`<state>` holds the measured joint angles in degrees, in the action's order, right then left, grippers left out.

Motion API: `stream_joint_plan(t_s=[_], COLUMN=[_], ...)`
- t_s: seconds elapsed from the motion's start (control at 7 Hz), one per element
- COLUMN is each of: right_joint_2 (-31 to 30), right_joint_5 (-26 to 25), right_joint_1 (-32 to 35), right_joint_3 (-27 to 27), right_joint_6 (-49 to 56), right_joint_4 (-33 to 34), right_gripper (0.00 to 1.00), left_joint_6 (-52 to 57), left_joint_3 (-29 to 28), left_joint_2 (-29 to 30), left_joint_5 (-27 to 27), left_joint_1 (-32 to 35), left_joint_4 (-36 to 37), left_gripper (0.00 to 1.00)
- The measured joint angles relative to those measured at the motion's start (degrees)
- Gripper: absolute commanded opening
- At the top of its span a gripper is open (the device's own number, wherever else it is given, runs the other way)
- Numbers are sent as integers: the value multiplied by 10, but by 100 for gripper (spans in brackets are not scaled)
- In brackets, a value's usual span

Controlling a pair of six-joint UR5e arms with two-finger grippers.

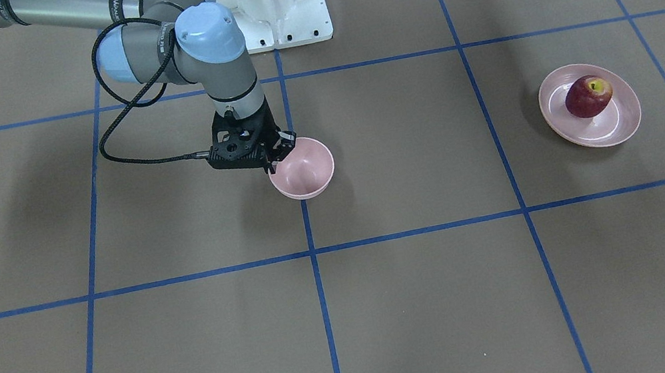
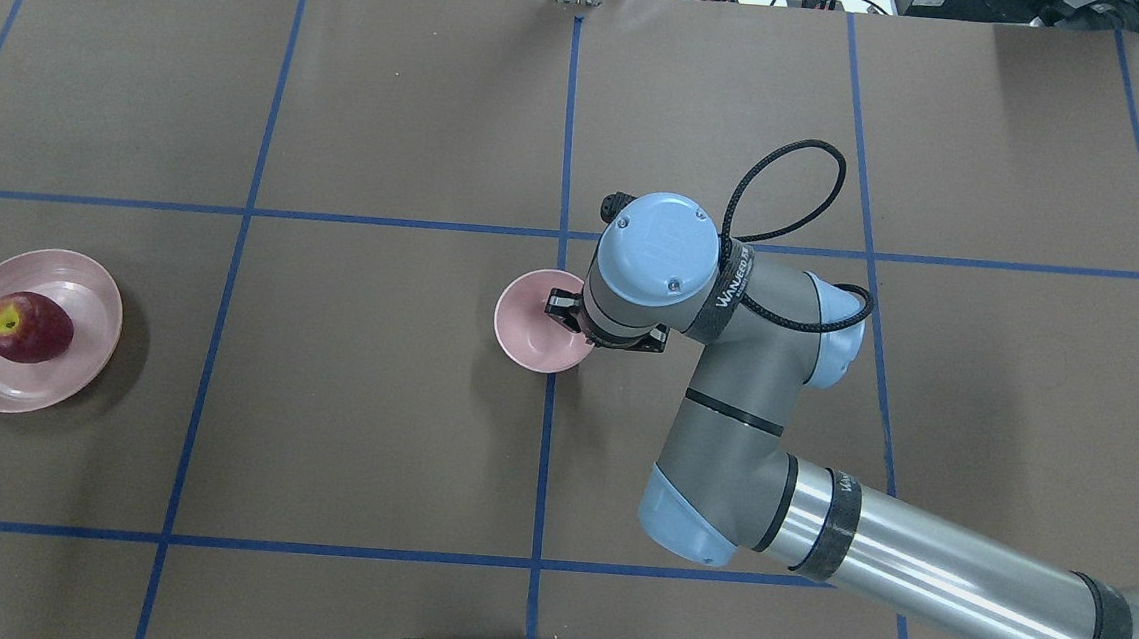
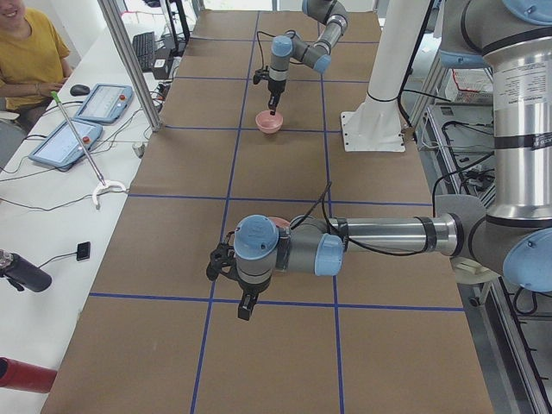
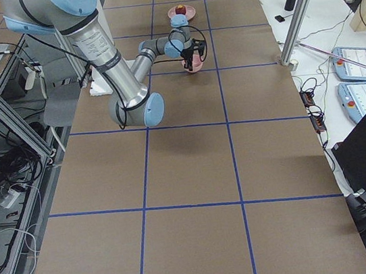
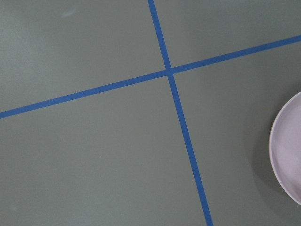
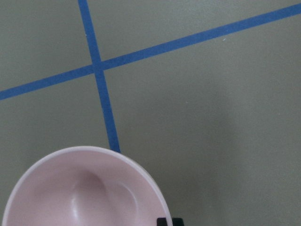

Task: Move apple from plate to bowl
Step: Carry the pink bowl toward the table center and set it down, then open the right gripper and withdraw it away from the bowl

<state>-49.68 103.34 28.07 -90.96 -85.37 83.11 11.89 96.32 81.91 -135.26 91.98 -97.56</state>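
The dark red apple (image 1: 588,96) (image 2: 26,327) lies on the shallow pink plate (image 1: 629,120) (image 2: 86,356) at the table's left end. The small deep pink bowl (image 1: 306,170) (image 2: 528,342) (image 6: 84,188) is empty and sits at the table's middle, on a blue line. My right gripper (image 1: 276,159) (image 2: 562,311) (image 6: 168,221) points down and is shut on the bowl's rim, on the side nearest the arm. My left gripper (image 3: 247,307) shows only in the exterior left view, hanging over the table near the plate; I cannot tell its state. The plate's edge (image 5: 287,150) shows in the left wrist view.
Blue tape lines divide the brown table into squares. The white robot base mount (image 1: 271,1) stands at the table's robot side. In the exterior left view, a side bench with tablets (image 3: 99,102), a metal post (image 3: 129,60) and a seated person (image 3: 26,52) lie beyond the far edge.
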Motion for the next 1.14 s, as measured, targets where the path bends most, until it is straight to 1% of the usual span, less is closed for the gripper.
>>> stream_joint_plan(t_s=[0.14, 0.43, 0.57, 0.71, 0.86, 1.0, 1.14], right_joint_2=[0, 1, 2, 1, -2, -14, -34], right_joint_5=[0, 1, 7, 25, 54, 96, 131], right_joint_1=[0, 2, 11, 34, 69, 115, 165], right_joint_3=[0, -5, -23, -49, -64, -70, -72], right_joint_6=[-1, -3, -2, 2, 21, 70, 147], right_joint_4=[0, -2, -4, -4, -1, 9, 29], right_gripper=[100, 100, 100, 100, 100, 100, 100], left_joint_6=[0, 0, -1, -2, -3, -4, -3], left_joint_3=[0, 0, 2, 6, 12, 12, 9], left_joint_2=[0, 0, 1, 4, 12, 22, 26], left_joint_5=[0, -1, 0, -1, -1, -3, -14], left_joint_1=[0, 0, 0, 0, 0, 0, 0], left_joint_4=[0, 0, -1, -1, -3, -6, -8], left_gripper=[98, 98, 98, 98, 98, 98, 98])
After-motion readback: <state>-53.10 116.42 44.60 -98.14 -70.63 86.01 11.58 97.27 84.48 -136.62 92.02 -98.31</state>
